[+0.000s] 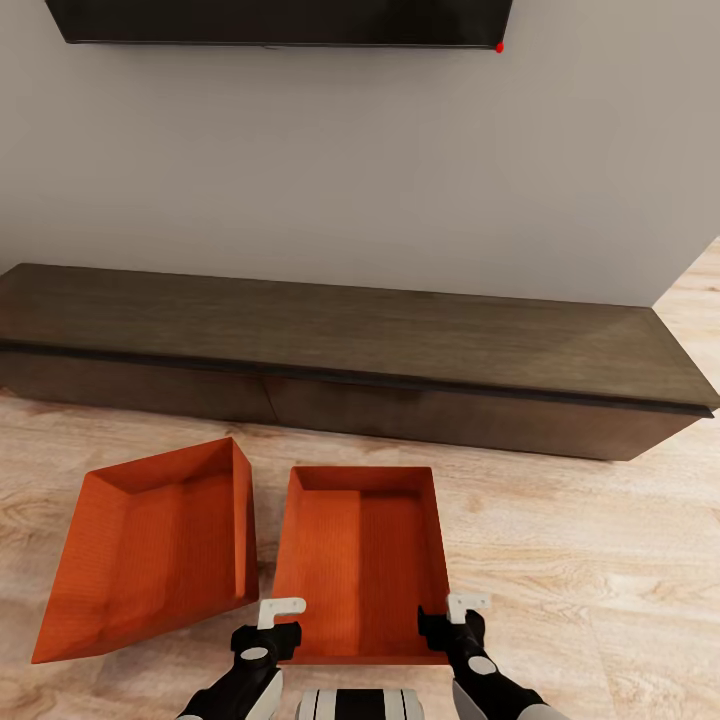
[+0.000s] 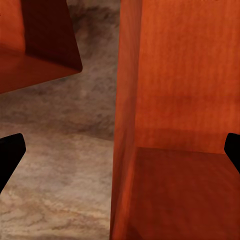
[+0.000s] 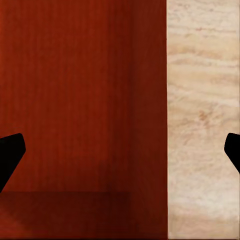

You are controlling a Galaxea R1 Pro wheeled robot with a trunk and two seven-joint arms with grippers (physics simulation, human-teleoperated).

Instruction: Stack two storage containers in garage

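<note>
Two orange-red storage containers sit open-topped on the living room's light wood floor. One container lies at the left, turned at an angle. The other container is straight ahead. My left gripper is open above that container's near left corner, its fingers either side of the left wall. At the near right corner my right gripper is also open, astride the right wall. Neither gripper holds anything. The angled container appears in the left wrist view too. The garage is out of view.
A long low dark-brown bench runs along the grey wall just beyond the containers. A black screen hangs above it. Wood floor opens to the right of the bench and around the containers.
</note>
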